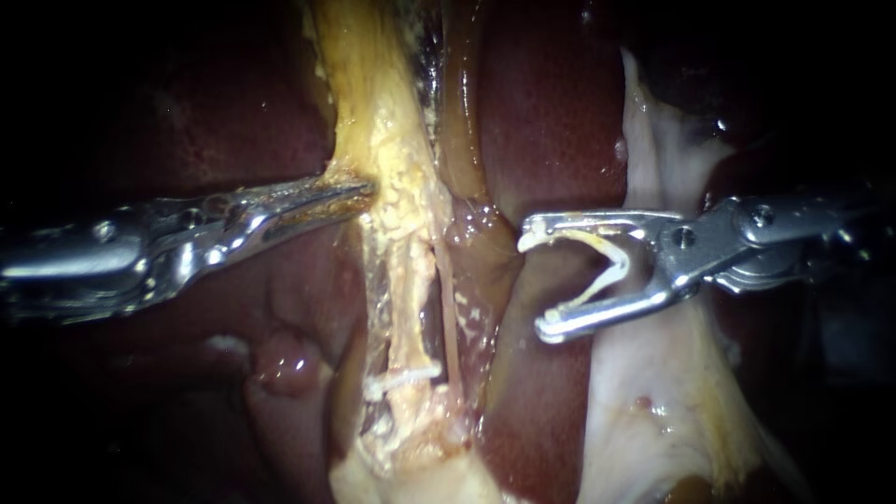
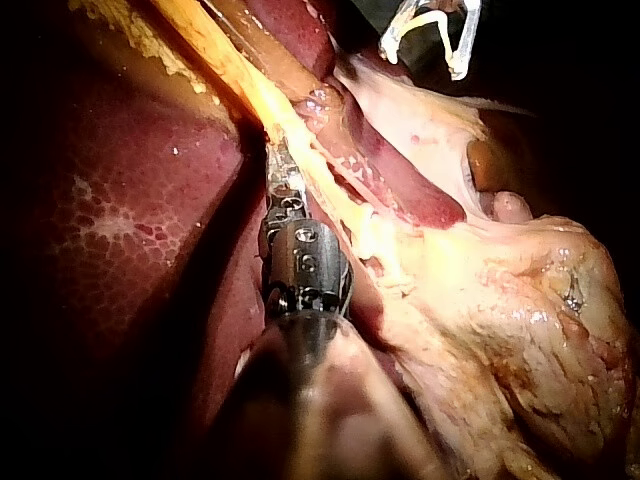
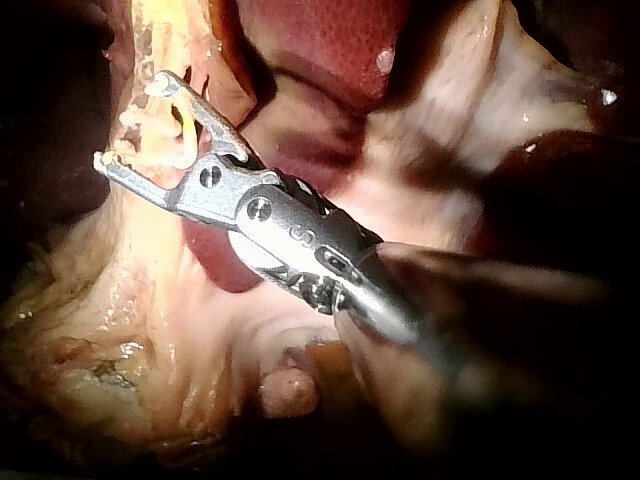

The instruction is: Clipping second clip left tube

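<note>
Between the two instruments, down the middle of the endoscope view, runs the left tube (image 1: 411, 280), a yellowish strand laid bare over the dark red liver (image 1: 551, 121). One white clip (image 1: 403, 378) already sits across it low down. By my reading the whole of this step remains, since the second clip has not yet reached the tube.

My right instrument (image 1: 539, 280) carries that second one. Its jaws stand wide apart with the loaded clip (image 1: 611, 261) spread in a V between them, each leg lying along a jaw (the right wrist view shows the same). The tips point toward the tube but are well apart from it, with a band of liver between.

My left instrument (image 1: 359, 189) lies against the tube's upper stretch. Its jaws are drawn narrow and, as far as the shadow there allows, pinched on the edge of the yellow fatty tissue (image 1: 373, 121) that sheathes the tube, tenting it a little toward its own side.

Left to do, I judge: bring the wide jaws across, straddle the tube near the white clip, and close.

No brand, label or readable writing shows on the tissue. The only marks are small stampings on the instruments' metal, which I leave be.
</note>
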Available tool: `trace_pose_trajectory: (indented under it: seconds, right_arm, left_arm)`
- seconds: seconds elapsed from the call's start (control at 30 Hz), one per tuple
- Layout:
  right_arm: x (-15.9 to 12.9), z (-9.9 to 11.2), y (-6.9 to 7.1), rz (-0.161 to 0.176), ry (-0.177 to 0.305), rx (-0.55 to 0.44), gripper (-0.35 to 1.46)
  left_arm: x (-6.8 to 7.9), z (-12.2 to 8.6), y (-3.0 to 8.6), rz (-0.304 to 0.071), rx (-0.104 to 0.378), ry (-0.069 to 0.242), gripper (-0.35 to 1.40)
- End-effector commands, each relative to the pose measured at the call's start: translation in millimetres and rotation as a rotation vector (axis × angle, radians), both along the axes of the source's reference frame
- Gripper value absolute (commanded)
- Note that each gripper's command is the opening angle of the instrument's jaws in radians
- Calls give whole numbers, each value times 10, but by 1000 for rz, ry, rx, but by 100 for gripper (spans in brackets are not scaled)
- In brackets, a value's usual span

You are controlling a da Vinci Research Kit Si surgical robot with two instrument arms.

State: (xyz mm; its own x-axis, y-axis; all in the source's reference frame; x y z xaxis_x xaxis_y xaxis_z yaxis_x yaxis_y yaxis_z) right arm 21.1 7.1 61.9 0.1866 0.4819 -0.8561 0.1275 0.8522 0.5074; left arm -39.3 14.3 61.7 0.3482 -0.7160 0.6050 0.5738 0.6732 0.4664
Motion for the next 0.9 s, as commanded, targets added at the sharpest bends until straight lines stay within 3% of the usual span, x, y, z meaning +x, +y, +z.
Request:
trace_pose_trajectory:
  seconds: [0.03,0.1,0.2,0.33,0.47,0.6,0.9]
  right_arm:
    - [1,0,-1,0,0,0,60]
    - [4,4,-7,2,1,-4,59]
    - [17,18,-22,-29,-12,14,58]
    - [44,47,-47,-68,-40,74,58]
    - [70,78,-66,-104,-71,106,58]
    - [83,98,-70,-115,-87,127,58]
    - [97,120,-64,-112,-111,150,58]
  left_arm:
    - [1,-2,0,1,0,-1,-35]
    - [3,-8,0,3,2,-3,-35]
    - [10,-27,7,4,12,-5,-35]
    - [21,-55,16,-17,-5,-20,-35]
    - [27,-73,16,-21,-20,-31,-35]
    - [26,-79,14,-19,-25,-32,-35]
    - [28,-87,18,-19,-30,-38,-35]
